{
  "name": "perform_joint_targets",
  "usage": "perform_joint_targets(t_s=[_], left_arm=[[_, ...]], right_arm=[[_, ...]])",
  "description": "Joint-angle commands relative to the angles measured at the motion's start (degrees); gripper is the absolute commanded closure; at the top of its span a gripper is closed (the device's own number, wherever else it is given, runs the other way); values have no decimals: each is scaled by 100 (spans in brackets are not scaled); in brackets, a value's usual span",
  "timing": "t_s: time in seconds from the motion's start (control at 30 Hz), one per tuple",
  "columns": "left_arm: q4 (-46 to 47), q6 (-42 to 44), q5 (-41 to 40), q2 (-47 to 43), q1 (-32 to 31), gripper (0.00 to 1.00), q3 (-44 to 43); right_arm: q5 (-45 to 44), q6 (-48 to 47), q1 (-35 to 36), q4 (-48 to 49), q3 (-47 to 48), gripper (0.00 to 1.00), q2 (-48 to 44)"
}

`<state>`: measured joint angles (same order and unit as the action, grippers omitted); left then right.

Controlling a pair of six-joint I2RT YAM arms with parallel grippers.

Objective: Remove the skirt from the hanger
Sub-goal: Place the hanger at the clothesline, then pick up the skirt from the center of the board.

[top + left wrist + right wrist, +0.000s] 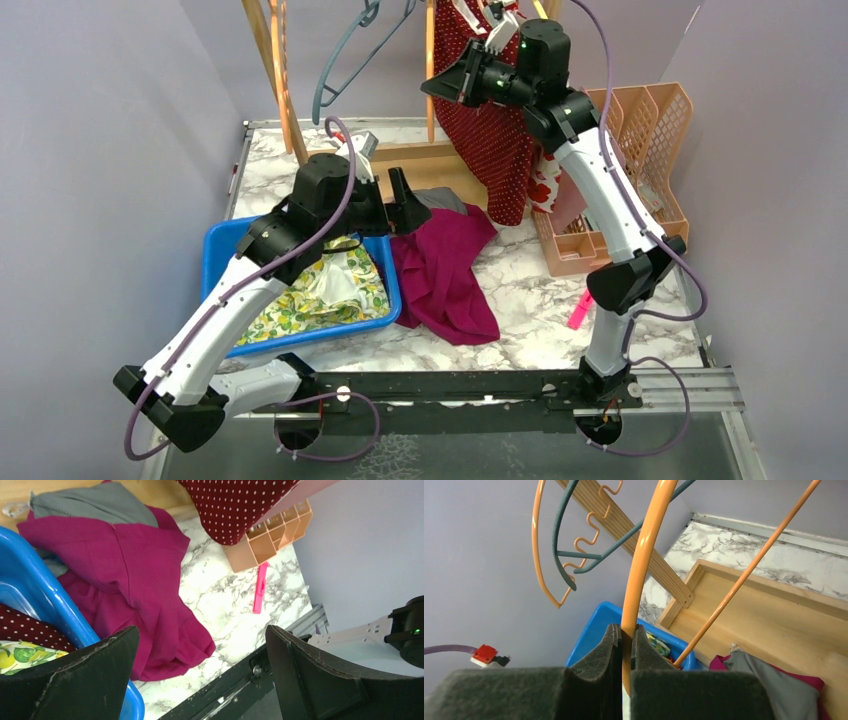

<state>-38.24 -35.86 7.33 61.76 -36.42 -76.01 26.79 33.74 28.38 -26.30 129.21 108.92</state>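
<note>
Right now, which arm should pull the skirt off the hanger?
Left, probably. The left gripper is open and free, with the skirt hanging close by. The right gripper is busy, shut on the hanger.

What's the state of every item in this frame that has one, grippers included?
right gripper, shut on the orange hanger
left gripper, open, empty
dotted red skirt, hanging, not yet off
teal hanger, hanging bare
magenta garment, crumpled on the table
blue bin, holding floral cloth
</note>
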Motion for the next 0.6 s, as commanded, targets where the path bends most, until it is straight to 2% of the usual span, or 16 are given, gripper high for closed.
perform_joint_targets(t_s=[0.0, 0.1, 0.13, 0.2, 0.37, 0.47, 0.57], left_arm=[[-30, 184, 497, 194, 13, 2, -51], [-35, 169, 583, 370, -102, 2, 2], [-36, 155, 499, 394, -190, 2, 37], [-30, 149, 145, 447, -517, 2, 102], [-31, 111, -918, 775, -1597, 5, 208], [-50, -112, -1413, 999, -1873, 11, 384], [-58, -78, -1909, 1279, -2156, 11, 492]], right_arm=[[-67, -173, -52, -592, 430, 95, -41], [-13, -381, -52, -1039, 725, 49, -12], [-26, -486, -52, -1167, 705, 39, -102], [-95, -863, -52, -1487, 614, 25, -377], [-444, -1608, -57, -2220, 12, 11, -1567], [-612, -1840, -56, -2502, -293, 9, -2229], [-668, -1940, -59, -2689, -719, 9, -2884]])
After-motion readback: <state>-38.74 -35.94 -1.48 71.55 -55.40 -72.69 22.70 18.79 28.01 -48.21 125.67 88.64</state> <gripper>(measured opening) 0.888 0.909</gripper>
